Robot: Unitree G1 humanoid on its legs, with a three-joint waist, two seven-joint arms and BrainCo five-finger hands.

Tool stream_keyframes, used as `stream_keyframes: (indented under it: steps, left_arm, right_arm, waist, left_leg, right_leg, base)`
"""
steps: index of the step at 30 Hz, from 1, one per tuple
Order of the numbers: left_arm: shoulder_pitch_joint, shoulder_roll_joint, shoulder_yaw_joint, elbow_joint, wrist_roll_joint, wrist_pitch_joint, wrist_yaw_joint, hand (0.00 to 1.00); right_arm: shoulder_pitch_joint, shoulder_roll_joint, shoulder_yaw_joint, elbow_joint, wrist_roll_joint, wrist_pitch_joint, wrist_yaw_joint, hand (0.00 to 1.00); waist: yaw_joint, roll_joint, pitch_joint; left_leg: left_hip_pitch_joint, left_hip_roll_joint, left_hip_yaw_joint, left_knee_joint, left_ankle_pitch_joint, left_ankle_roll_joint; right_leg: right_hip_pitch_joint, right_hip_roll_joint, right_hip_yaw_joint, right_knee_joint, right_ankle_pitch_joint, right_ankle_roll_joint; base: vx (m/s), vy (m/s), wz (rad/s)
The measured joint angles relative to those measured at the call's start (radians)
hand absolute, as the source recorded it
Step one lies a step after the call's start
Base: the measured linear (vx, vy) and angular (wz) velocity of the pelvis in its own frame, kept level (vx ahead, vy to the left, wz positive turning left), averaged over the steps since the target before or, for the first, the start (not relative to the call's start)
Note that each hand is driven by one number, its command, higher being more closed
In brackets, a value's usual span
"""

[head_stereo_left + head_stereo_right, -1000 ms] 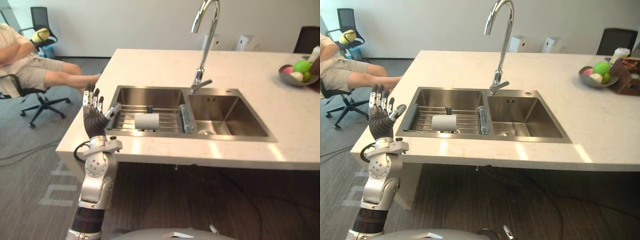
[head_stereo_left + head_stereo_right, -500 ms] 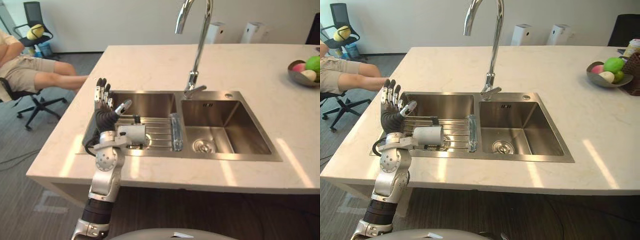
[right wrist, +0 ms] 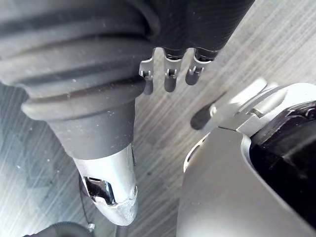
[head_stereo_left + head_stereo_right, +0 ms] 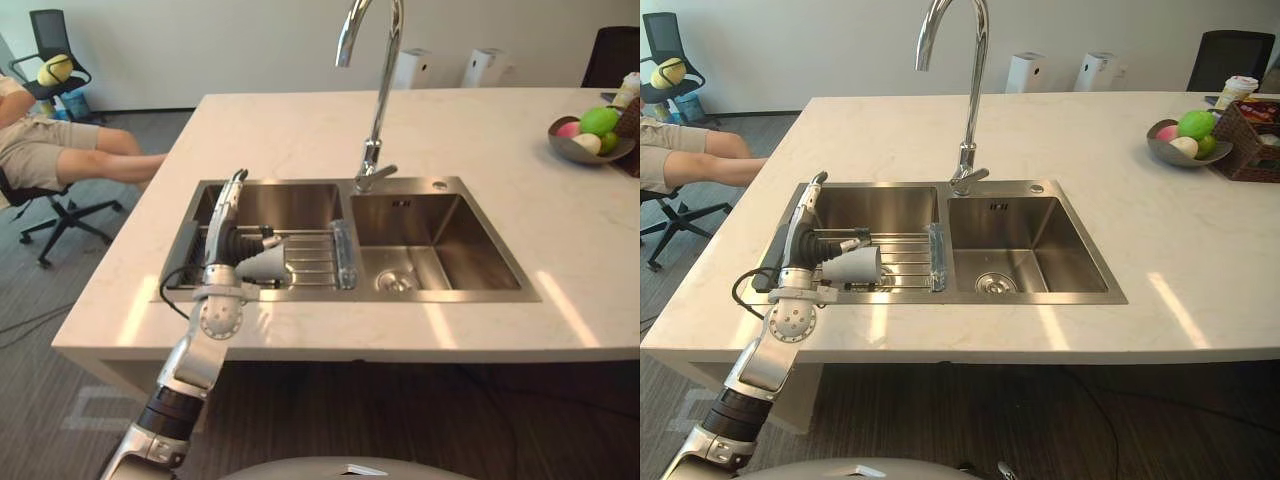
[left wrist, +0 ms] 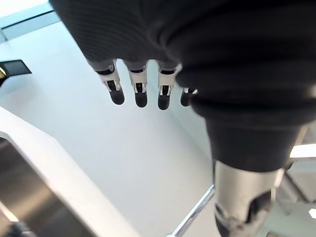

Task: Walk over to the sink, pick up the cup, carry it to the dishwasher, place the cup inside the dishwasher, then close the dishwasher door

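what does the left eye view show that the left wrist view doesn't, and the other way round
Left eye view, not the wrist view: the cup lying on its side on the wire rack in the left basin of the sink, a fruit bowl at the counter's far right, and a seated person. Left wrist view, not the eye view: a close look along the fingers, straight, with a pale wall behind them. Both: the left hand, open; the eye view places it beside the cup.

Office kitchenette (2-basin sink point(image 4: 1040, 225), swivel chairs point(image 4: 46, 25))
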Motion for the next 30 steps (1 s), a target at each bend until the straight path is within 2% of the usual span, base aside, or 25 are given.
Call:
stream_keyframes:
  steps: [6, 12, 20, 27, 30]
  left_arm:
    - [0.0, 0.068, -0.008, 0.099, 0.141, -0.002, -0.013, 0.0]
    - [-0.001, 0.095, -0.011, 0.217, 0.232, -0.004, -0.012, 0.0]
    - [-0.043, 0.152, -0.011, 0.317, 0.336, 0.002, -0.002, 0.0]
    - [-0.059, 0.152, -0.012, 0.417, 0.443, 0.048, 0.015, 0.0]
    - [-0.06, 0.152, -0.015, 0.457, 0.461, 0.044, 0.015, 0.0]
  right_arm:
    - [0.026, -0.007, 0.011, -0.001, 0.005, -0.018, 0.0, 0.0]
    - [0.04, -0.011, 0.02, 0.002, 0.007, -0.037, 0.001, 0.0]
    - [0.036, -0.027, 0.049, 0.003, 0.044, -0.01, 0.014, 0.0]
    - [0.036, -0.028, 0.046, 0.003, 0.046, 0.01, 0.015, 0.0]
    - [0.036, -0.028, 0.046, 0.002, 0.047, 0.011, 0.015, 0.0]
  waist:
    - [-0.024, 0.013, 0.004]
    - [-0.041, 0.02, 0.003]
    - [-0.043, 0.022, 0.007]
    - [-0.05, 0.019, 0.014]
    - [-0.057, 0.017, 0.016]
  left_leg:
    - [0.002, 0.007, 0.003, -0.013, -0.011, -0.009]
    - [0.005, 0.018, 0.002, -0.015, -0.002, -0.02]
    - [0.012, 0.018, 0.005, -0.022, -0.002, -0.022]
    - [0.025, 0.021, 0.019, -0.031, 0.002, -0.023]
    - [0.029, 0.02, 0.023, -0.03, 0.001, -0.024]
  right_leg:
    - [-0.003, 0.012, 0.001, 0.0, 0.009, -0.002]
    - [-0.012, 0.022, 0.005, 0.001, 0.015, -0.009]
    - [-0.01, 0.03, 0.005, 0.0, 0.012, -0.01]
    - [-0.011, 0.033, 0.019, 0.0, 0.015, -0.012]
    - [-0.01, 0.033, 0.026, 0.0, 0.016, -0.011]
  base:
    - [-0.06, -0.023, -0.04]
    - [0.07, -0.012, -0.05]
    - [0.02, -0.003, 0.0]
    - [-0.05, -0.005, -0.05]
    - [-0.02, -0.001, -0.06]
